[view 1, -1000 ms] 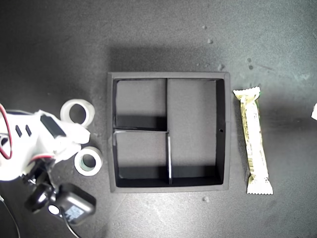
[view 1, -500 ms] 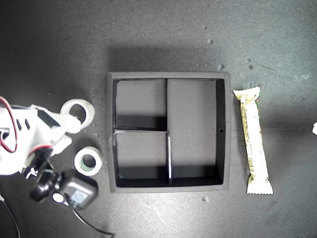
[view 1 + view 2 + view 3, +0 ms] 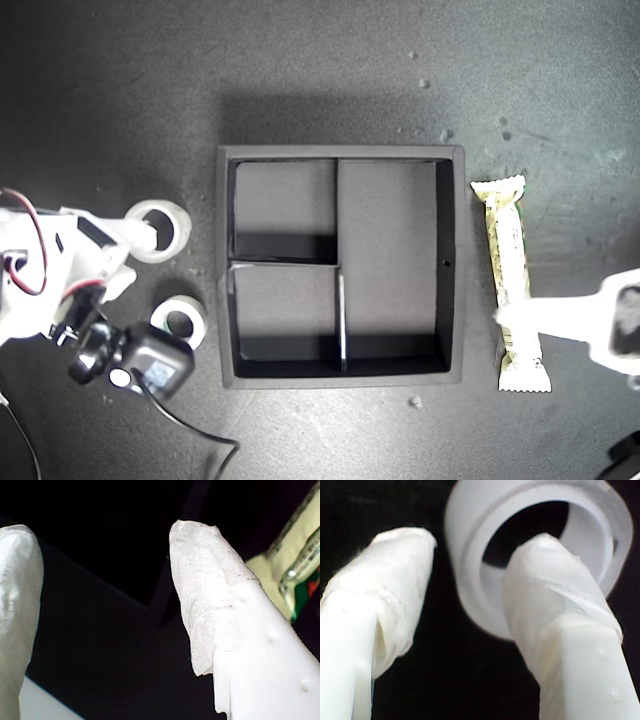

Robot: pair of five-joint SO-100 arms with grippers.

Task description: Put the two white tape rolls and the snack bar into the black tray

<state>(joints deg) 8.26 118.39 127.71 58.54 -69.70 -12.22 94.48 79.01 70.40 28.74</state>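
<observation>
The black tray (image 3: 451, 262) lies mid-table with nothing in its three compartments. The wider white tape roll (image 3: 161, 228) lies off the tray toward the exterior view's left. My second gripper (image 3: 475, 555) is open around the roll's wall (image 3: 470, 555): one finger (image 3: 555, 580) sits in the hole, the other (image 3: 395, 570) outside. The smaller white tape roll (image 3: 181, 318) lies just below, partly behind the arm's black camera. The snack bar (image 3: 508, 250) lies along the tray's side toward the exterior view's right. My first gripper (image 3: 100, 555) is open, one finger (image 3: 545, 316) touching the bar's lower part.
A black wrist camera (image 3: 150, 366) with its cable hangs over the table at the exterior view's lower left. Small crumbs dot the dark mat (image 3: 420, 60) above the tray and below it. The tray's corner (image 3: 165, 595) shows between my first gripper's fingers, the bar's wrapper (image 3: 295, 560) beside them.
My first arm has come in from the exterior view's right and its finger now reaches the snack bar. My second gripper has drawn back leftward, uncovering the smaller roll, one finger in the wider roll.
</observation>
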